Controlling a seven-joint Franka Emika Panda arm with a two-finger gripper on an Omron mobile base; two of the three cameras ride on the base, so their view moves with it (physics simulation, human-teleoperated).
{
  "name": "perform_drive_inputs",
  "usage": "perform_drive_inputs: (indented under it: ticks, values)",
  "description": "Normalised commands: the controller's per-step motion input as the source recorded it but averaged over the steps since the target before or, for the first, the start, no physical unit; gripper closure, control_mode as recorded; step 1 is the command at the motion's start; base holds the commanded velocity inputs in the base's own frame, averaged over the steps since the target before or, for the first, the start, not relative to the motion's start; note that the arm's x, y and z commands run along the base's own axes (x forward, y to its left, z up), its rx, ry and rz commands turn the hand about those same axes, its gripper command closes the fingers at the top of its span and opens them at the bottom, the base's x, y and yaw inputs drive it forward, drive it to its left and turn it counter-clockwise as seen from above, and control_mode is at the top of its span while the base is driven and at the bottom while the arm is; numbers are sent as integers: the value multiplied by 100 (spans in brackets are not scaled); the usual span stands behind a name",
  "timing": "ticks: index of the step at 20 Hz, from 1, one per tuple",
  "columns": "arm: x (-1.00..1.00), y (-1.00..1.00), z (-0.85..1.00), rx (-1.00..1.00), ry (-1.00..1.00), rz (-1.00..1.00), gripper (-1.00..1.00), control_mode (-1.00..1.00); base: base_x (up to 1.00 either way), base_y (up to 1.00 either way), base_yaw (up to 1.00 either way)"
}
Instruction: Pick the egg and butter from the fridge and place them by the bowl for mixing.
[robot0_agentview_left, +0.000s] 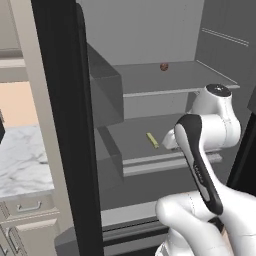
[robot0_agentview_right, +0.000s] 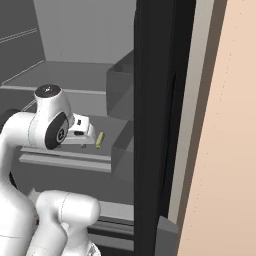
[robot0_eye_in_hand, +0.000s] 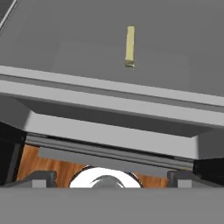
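Grey shelves fill the open fridge (robot0_agentview_left: 150, 30) from the left: the egg (robot0_agentview_left: 164, 66) sits on the upper one, the butter (robot0_agentview_left: 152, 140) below beside the arm, marble counter (robot0_agentview_left: 22, 160) outside. From the right, the black door edge (robot0_agentview_right: 152, 125) stands beside the butter (robot0_agentview_right: 99, 139). Hand camera shows the butter (robot0_eye_in_hand: 129, 46) lying alone on its shelf (robot0_eye_in_hand: 65, 48); whether the gripper is apart or together, I cannot tell.

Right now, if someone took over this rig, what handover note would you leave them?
Gripper: at the fridge's open front, level with the middle shelf; fingers barely show in the hand view, so open or shut can't be told. Nothing seen in it.
Butter: lying on the middle shelf, ahead of the hand.
Egg: on the shelf above, toward the back.
Done: fridge open.
Left: pick both, carry them to the bowl.
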Motion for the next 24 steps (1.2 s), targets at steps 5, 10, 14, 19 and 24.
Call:
perform_drive_inputs:
  ticks: [5,10,14,19,24]
  values:
    - [77,0,-36,1,-15,0,-100,-100,0,0,0]
    - [75,0,-9,8,-2,0,-100,-100,0,0,0]
    - [70,0,-23,5,0,0,-100,-100,0,0,0]
    - [48,0,-15,3,1,-2,-100,-100,0,0,0]
    - [33,0,-10,0,4,-5,-100,-100,0,0,0]
